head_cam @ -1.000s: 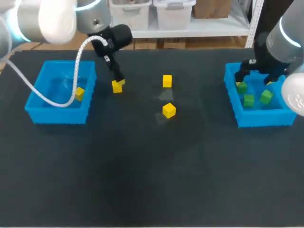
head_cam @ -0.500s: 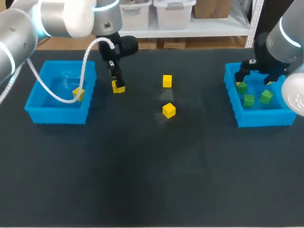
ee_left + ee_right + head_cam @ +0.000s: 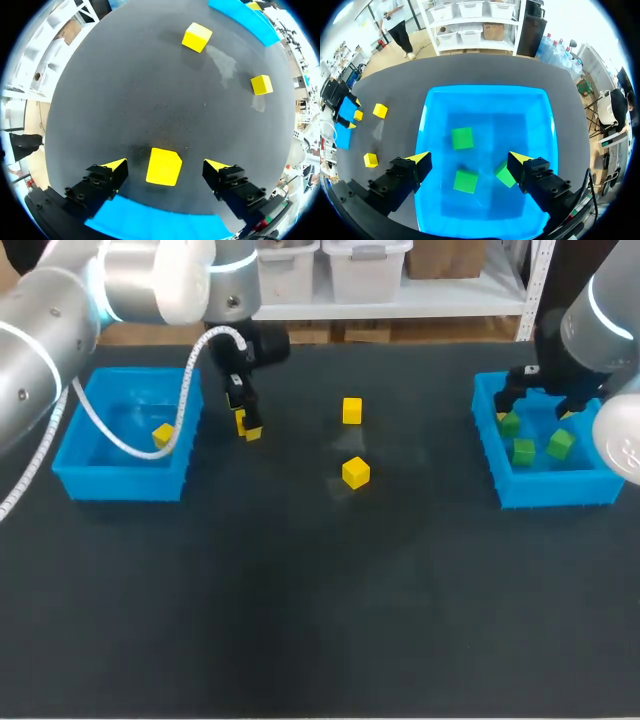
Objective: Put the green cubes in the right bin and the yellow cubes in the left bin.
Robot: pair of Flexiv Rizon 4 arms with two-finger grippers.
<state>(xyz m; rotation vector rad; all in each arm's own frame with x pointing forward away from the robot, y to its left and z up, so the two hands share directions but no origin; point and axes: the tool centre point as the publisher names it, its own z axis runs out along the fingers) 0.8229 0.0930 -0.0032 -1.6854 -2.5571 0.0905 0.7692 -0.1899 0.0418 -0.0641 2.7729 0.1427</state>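
Now the left gripper [image 3: 166, 165] sits around a yellow cube [image 3: 164, 168]

Its two fingers are spread wide. The cube lies on the table [image 3: 300, 620] between them, and neither finger squeezes it. The left bin [image 3: 120, 485] is just beside it, with another yellow cube [image 3: 163, 435] inside. Two more yellow cubes [image 3: 351, 410] [image 3: 355, 472] lie near the middle of the table. The right gripper [image 3: 469, 157] hangs over the right bin [image 3: 485, 92], fingers wide and holding nothing. Three green cubes [image 3: 462, 138] lie in that bin.

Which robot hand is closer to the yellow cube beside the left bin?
Left. The left gripper straddles the yellow cube without touching it; the right gripper hangs over the right bin, far off.
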